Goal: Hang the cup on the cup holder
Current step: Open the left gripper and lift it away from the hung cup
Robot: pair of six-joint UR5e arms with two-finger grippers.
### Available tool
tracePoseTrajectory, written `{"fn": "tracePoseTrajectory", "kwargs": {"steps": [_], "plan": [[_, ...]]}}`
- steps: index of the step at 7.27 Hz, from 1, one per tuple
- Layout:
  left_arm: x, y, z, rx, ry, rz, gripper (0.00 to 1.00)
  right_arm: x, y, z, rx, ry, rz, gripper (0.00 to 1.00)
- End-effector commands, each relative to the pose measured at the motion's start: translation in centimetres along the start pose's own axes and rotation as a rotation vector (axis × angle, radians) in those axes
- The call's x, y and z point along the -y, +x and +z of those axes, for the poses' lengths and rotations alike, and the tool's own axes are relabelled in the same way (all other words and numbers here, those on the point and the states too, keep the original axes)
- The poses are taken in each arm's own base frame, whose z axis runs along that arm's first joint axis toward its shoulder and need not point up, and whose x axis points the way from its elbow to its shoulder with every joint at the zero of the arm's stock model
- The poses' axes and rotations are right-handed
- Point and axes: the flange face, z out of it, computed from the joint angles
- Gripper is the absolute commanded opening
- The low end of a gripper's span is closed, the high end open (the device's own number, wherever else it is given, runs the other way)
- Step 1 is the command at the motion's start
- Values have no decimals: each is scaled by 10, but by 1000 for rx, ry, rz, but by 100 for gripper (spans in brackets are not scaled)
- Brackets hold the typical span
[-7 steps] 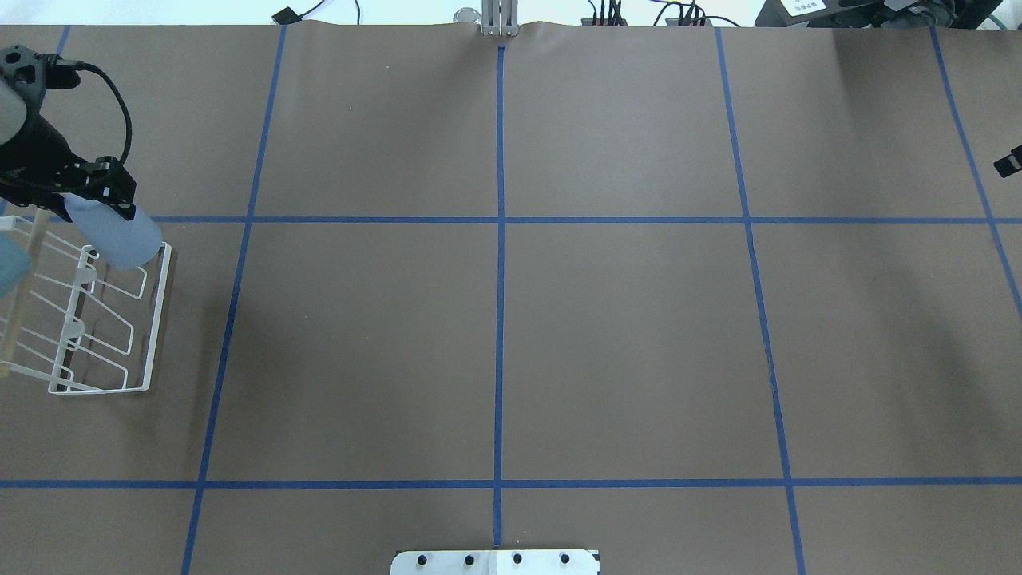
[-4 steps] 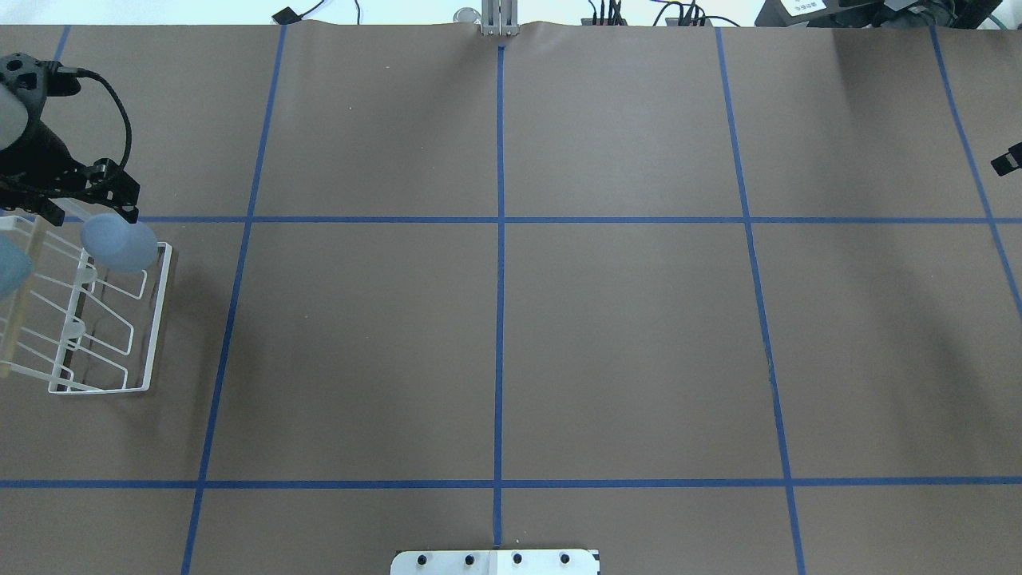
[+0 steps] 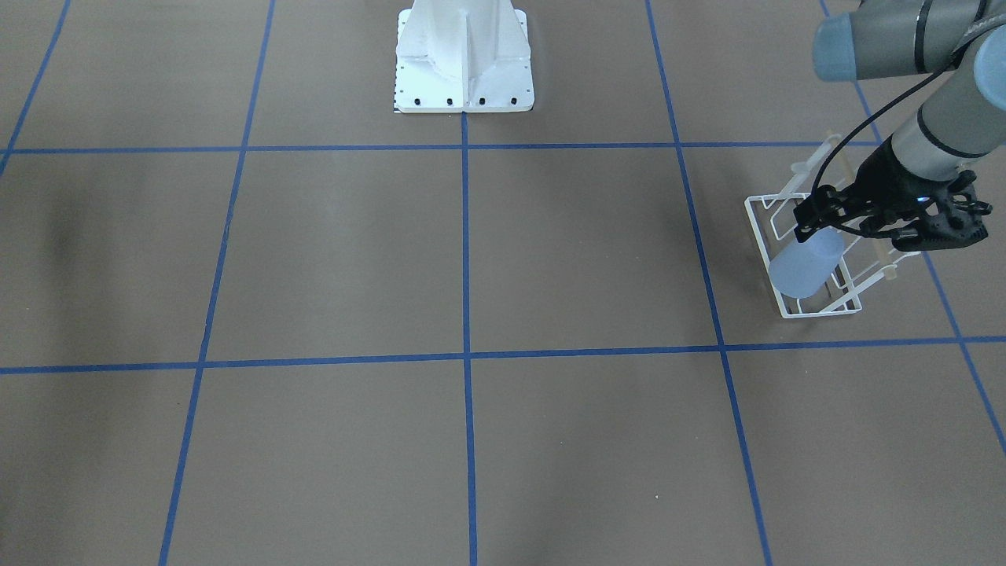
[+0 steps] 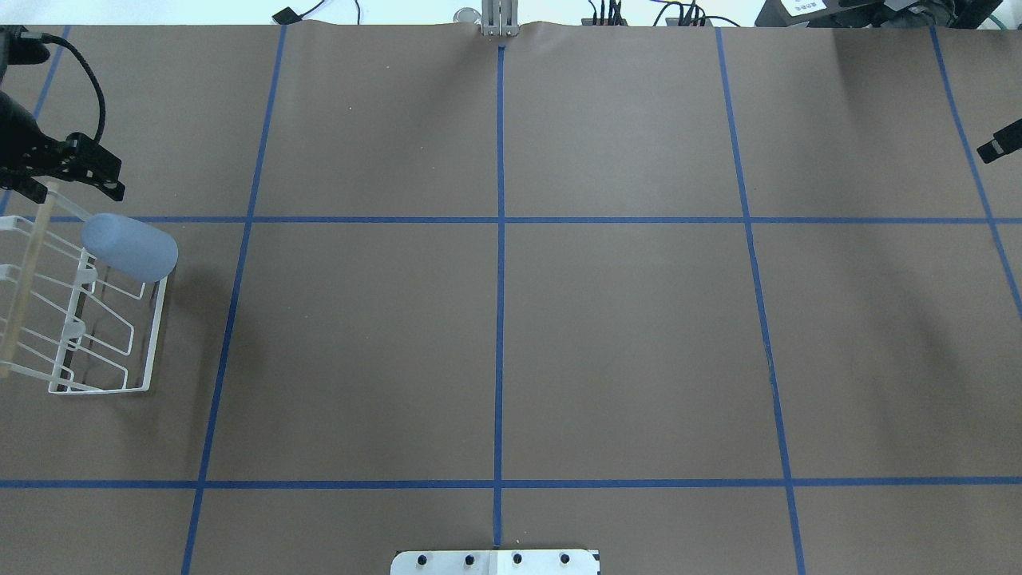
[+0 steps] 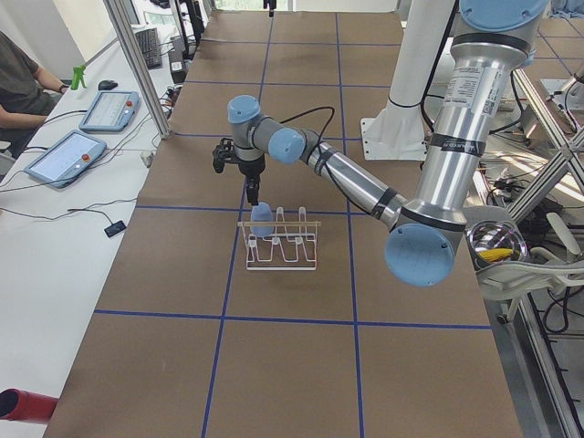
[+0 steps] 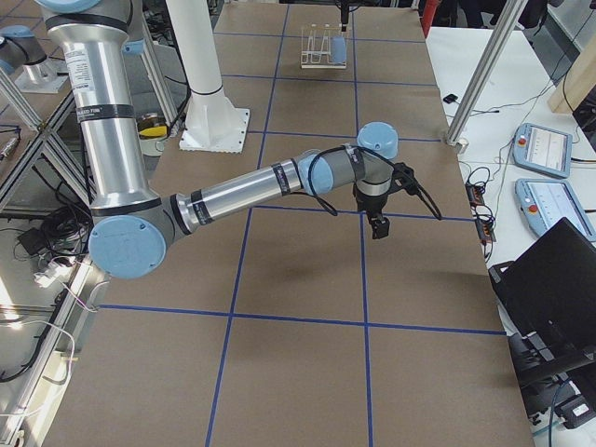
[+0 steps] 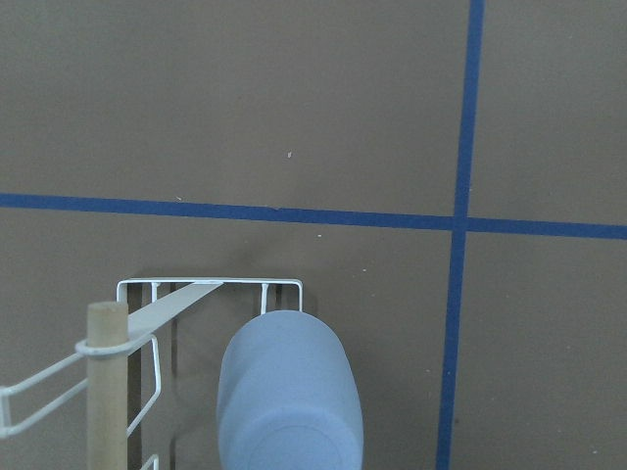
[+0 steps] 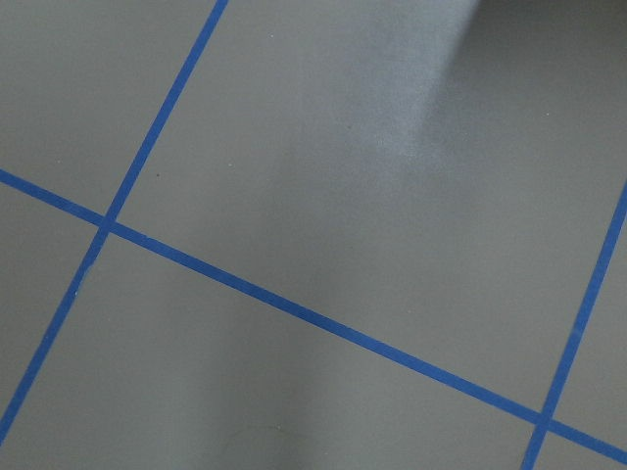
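One cup (image 4: 129,247) sits slanted on the rack (image 4: 156,335), at the end farthest from the robot's base and on the side facing the middle of the tabletop (image 4: 495,335). You find the rack near the robot's left edge of the tabletop, with its wooden bar (image 4: 24,287) running along the top. The left hand (image 4: 72,185) hovers just beyond that end of the rack, fingers apart. From overhead you see a gap between it and the cup, though from across the table one fingertip seems very close. The right hand (image 6: 378,225) hangs over bare tabletop, well away from the rack. You cannot tell whether its fingers are apart or together.
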Motion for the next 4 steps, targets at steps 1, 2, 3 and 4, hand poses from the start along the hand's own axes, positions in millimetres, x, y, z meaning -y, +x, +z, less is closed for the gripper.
{"fn": "tracePoseTrajectory", "kwargs": {"steps": [1, 2, 3, 4], "plan": [[1, -64, -33, 34, 58, 171, 98, -27, 6, -20, -13, -12, 56, 100], [-7, -114, -26, 67, 28, 250, 98, -49, 4, -23, -12, -16, 65, 100], [6, -180, -31, 96, 27, 230, 98, -51, 10, -16, -4, -31, 83, 100], [4, -206, -24, 103, 8, 234, 98, -52, 12, -16, -14, -31, 85, 100]]}}
